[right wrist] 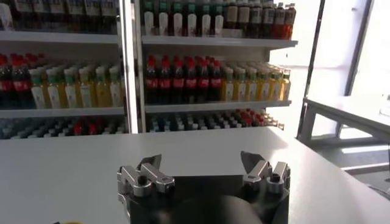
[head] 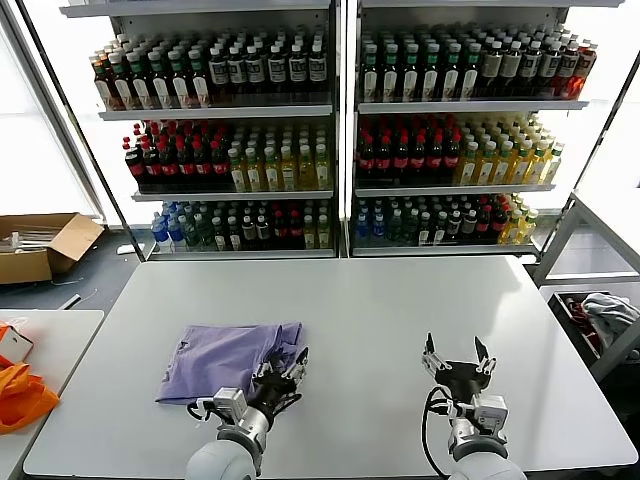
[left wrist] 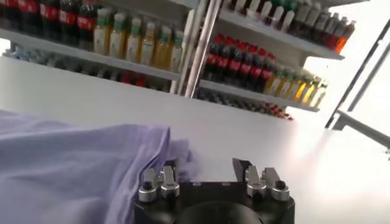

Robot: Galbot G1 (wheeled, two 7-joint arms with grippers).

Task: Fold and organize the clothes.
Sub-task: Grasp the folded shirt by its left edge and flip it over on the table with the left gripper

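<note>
Over at the far left edge of the head view there's a bright orange bag (head: pixel 20 392) on a small side table (head: pixel 60 335), and above it an open cardboard box (head: pixel 40 245) sits on the floor. Moving right, the lavender T-shirt (head: pixel 225 360) lies folded into a rough rectangle on the lower left part of the big white table (head: pixel 400 320), plain side up, no print showing. The left gripper (head: pixel 283 372) is right at the shirt's right edge, low in the frame, and from its own wrist camera the jaws stand apart with nothing between them, the purple cloth bunched just beside one finger (left wrist: pixel 163 180). Nothing else is on the tabletop around it. Further right, lower right of center, the right gripper (head: pixel 458 356) hovers over bare table with its jaws spread wide and empty, well apart from the shirt. Behind the table, filling the whole upper half, are two shelf units (head: pixel 340 130) packed with bottles (head: pixel 420 150): dark ones, red-capped ones, yellow and green drinks. The labels are too small to read, so no brands from me. At the right edge there's a metal frame (head: pixel 585 240) with a bin holding some grey-white cloth (head: pixel 608 312).
</note>
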